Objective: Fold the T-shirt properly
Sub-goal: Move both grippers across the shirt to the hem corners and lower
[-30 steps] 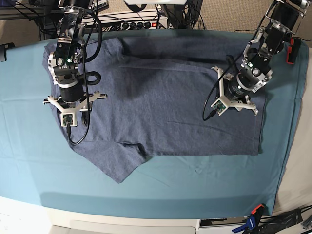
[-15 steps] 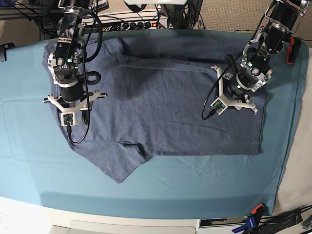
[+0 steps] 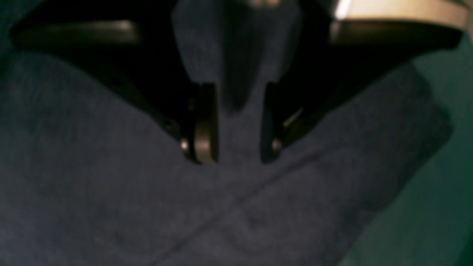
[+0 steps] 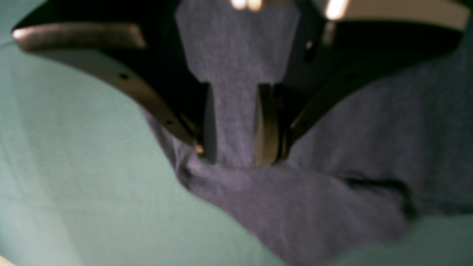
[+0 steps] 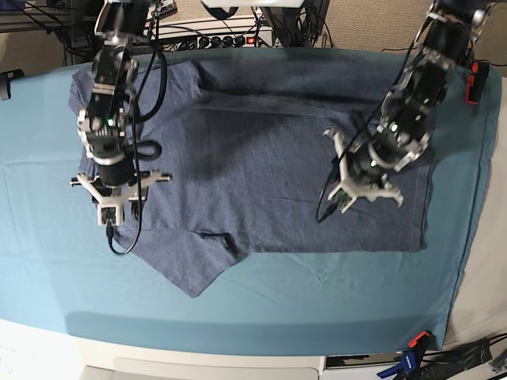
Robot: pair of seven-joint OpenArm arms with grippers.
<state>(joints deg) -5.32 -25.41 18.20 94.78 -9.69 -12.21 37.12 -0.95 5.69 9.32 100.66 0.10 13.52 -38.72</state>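
Note:
The blue-grey T-shirt (image 5: 261, 158) lies spread flat on the teal cloth (image 5: 317, 309), one sleeve (image 5: 190, 269) pointing to the front left. No lettering shows. My right gripper (image 5: 115, 198) stands over the shirt's left edge, and in the right wrist view it (image 4: 232, 155) is open, its fingertips (image 4: 264, 140) at a bunched edge of the shirt (image 4: 295, 207). My left gripper (image 5: 360, 186) is over the shirt's right part. In the left wrist view it (image 3: 238, 147) is open too, with the dark shirt (image 3: 147, 207) close below and a crease running across it.
A power strip (image 5: 226, 38) and cables run along the table's back edge. A red and black object (image 5: 473, 83) sits at the far right. A blue and orange clamp (image 5: 408, 360) grips the front right corner. Teal cloth (image 4: 74, 177) lies beside the shirt's edge.
Both arms have shifted toward the table's front; the left one also moved inward over the shirt. The shirt lies as before, and both jaw gaps look unchanged.

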